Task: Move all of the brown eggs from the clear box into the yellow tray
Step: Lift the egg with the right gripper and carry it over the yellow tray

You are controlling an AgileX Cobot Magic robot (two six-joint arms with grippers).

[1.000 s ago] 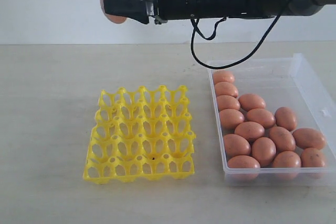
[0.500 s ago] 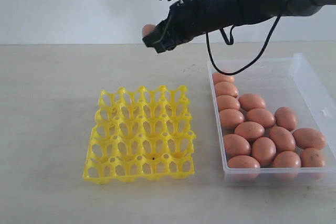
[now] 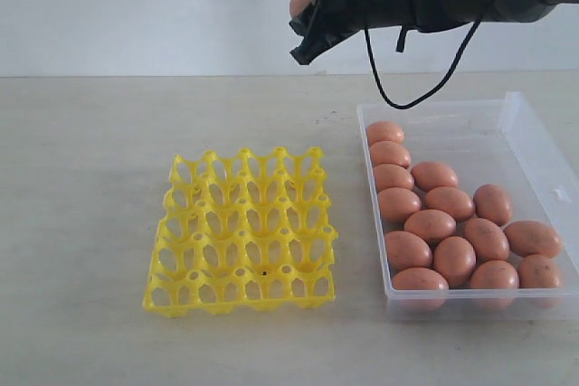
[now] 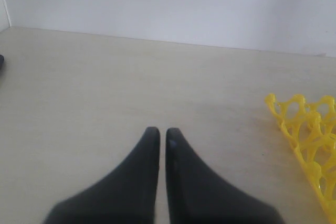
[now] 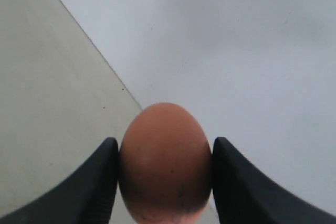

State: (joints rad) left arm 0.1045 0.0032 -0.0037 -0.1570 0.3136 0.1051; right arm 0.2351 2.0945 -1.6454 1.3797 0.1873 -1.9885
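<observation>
While the right gripper [image 5: 165, 142] is clamped on one brown egg [image 5: 164, 174] high above the table [image 3: 90, 178], the other brown eggs [image 3: 431, 224] sit in the clear box [image 3: 529, 128], beside the yellow tray [image 3: 240, 303]. Meanwhile the left gripper [image 4: 158, 132] is pinched nearly shut well away from the tray.

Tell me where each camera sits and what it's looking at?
Exterior view: apart from the robot, facing table and wall; shows yellow tray, clear box of brown eggs, raised right gripper.
Left wrist view: on the left wrist, looking past the shut left gripper across the table.
Right wrist view: on the right wrist, facing wall; right gripper clamps the held egg.
Shared: exterior and left wrist both show the yellow tray.
</observation>
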